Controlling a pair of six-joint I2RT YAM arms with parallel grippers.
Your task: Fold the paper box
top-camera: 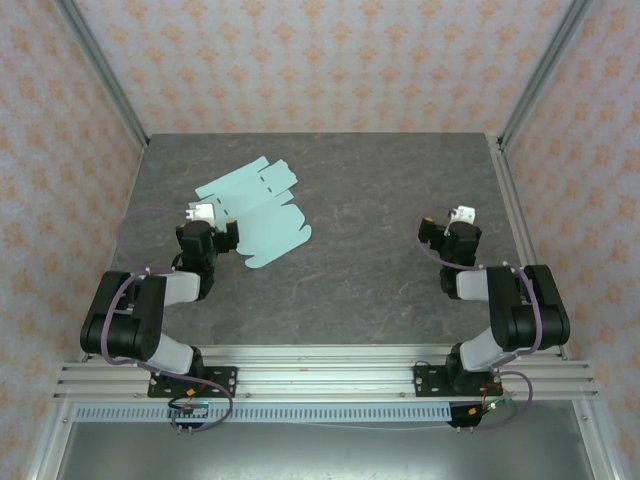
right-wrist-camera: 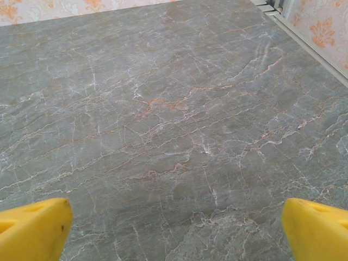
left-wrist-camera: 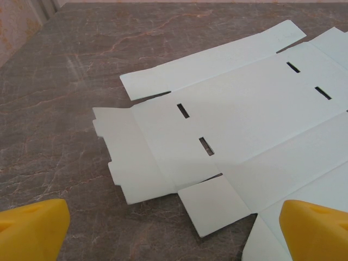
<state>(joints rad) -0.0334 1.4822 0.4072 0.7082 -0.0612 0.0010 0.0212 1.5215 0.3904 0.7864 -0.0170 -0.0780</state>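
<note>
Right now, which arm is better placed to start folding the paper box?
Left. The flat paper box lies just ahead of the open left pincer; the right pincer stands across the table, far from it.

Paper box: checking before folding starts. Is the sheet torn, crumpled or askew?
Nothing damaged: the pale mint-green die-cut card sheet lies unfolded on the grey marbled table, no tear or crumpling visible, only skewed to the table's edges.

Grey marble-patterned counter (top-camera: 380, 280), enclosed by walls (top-camera: 330, 60) with orange floral wallpaper; aluminium rails (top-camera: 320, 372) run along its near edge.
</note>
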